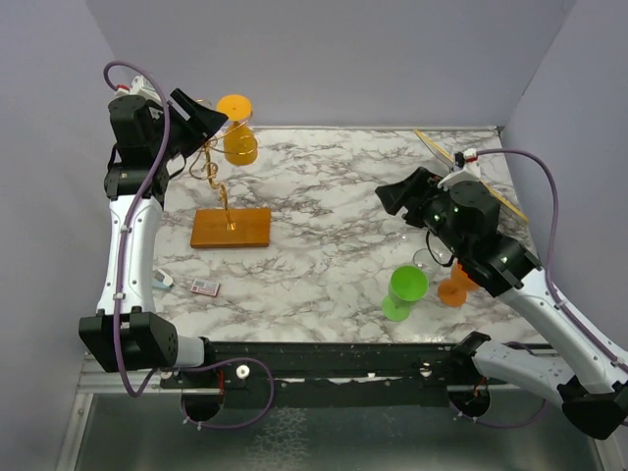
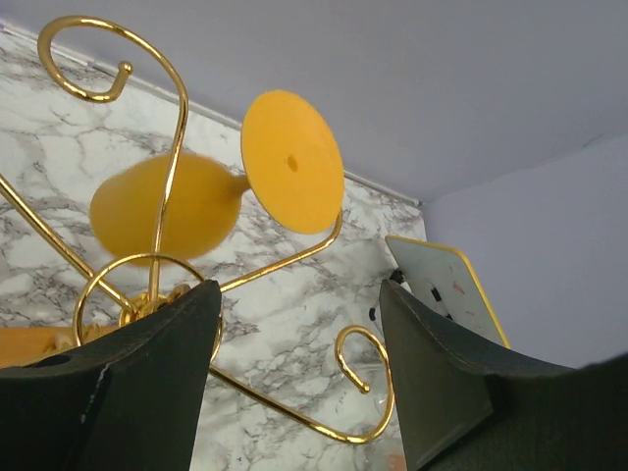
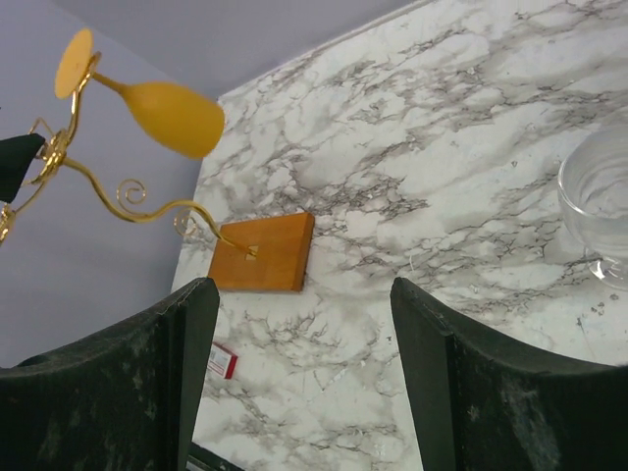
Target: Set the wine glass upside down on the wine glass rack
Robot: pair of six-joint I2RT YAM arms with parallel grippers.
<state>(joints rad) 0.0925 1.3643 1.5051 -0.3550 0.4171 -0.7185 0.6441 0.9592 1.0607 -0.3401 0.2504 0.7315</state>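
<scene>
The left hand (image 1: pixel 204 120), upper left of the overhead frame, stands partly open with nothing between its fingers. Just beyond its tips the orange wine glass (image 1: pixel 239 145) hangs on the gold rack (image 1: pixel 231 228), foot caught in a top curl, bowl below, stem roughly upright. The right hand (image 1: pixel 394 194), also open and empty, is well apart at right, so the left is nearer.

Left hand (image 1: pixel 203 118) sits high at far left, fingers apart; right hand (image 1: pixel 395 197) lower, likewise spread
</scene>
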